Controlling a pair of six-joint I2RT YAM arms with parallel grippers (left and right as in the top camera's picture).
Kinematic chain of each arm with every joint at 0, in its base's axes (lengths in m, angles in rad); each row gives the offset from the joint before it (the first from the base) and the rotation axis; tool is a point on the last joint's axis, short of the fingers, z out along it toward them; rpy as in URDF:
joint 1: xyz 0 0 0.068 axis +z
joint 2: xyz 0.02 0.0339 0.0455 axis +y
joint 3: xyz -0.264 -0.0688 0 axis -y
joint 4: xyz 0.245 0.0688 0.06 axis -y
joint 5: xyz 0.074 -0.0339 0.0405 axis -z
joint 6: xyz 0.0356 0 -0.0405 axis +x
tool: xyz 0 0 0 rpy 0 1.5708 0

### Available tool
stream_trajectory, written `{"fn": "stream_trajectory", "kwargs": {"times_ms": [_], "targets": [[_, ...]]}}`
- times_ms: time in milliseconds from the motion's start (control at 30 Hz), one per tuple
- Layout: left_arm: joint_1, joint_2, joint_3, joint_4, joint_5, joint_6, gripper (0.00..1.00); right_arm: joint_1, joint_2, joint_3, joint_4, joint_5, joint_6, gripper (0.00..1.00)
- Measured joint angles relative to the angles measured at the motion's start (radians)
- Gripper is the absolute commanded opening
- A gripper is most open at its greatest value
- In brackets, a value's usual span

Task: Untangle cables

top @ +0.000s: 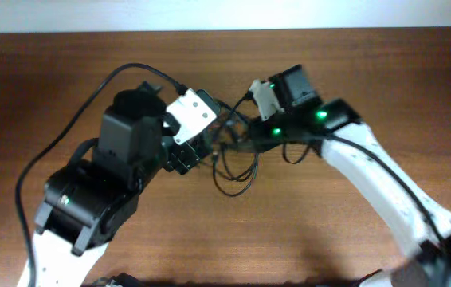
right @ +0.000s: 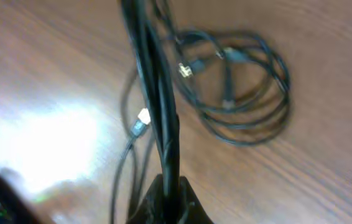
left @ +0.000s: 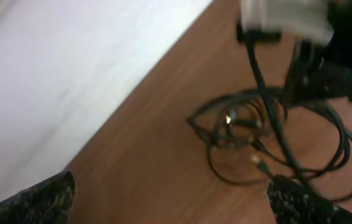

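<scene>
The cables (top: 236,163) are thin black cords in a tangle of loose loops on the wooden table between my two arms. In the left wrist view the tangle (left: 257,140) lies ahead of my left gripper (left: 170,196), whose fingers are wide apart and empty. My right gripper (right: 168,196) is shut on a bundle of cable strands (right: 157,93) that run up out of the jaws. A coil (right: 244,93) and a metal-tipped plug (right: 142,118) lie on the table beyond it. In the overhead view my left gripper (top: 190,155) sits just left of the tangle and my right gripper (top: 237,135) just above it.
The wooden table (top: 329,231) runs to a white wall at its far edge (left: 70,74). Thicker black arm cables (top: 74,119) arc over the left arm. The right arm's white link (top: 377,183) crosses the right side.
</scene>
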Motion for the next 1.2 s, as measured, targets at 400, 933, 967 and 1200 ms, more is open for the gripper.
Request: {"fn": "stream_trajectory", "kwargs": {"times_ms": [400, 933, 967, 1200], "targets": [[0.0, 0.241, 0.0, -0.017, 0.093, 0.0, 0.99, 0.0, -0.143, 0.649, -0.48, 0.109, -0.008, 0.04], [0.0, 0.251, 0.0, 0.331, 0.296, -0.003, 0.59, 0.0, -0.192, 0.887, -0.637, 0.087, -0.008, 0.04], [0.0, 0.251, 0.0, 0.337, 0.31, -0.003, 0.52, 0.0, -0.198, 0.887, -0.637, 0.087, -0.008, 0.04], [0.0, 0.254, 0.0, 0.388, 0.397, -0.006, 0.99, 0.0, -0.22, 0.887, -0.66, 0.079, -0.009, 0.09]]}}
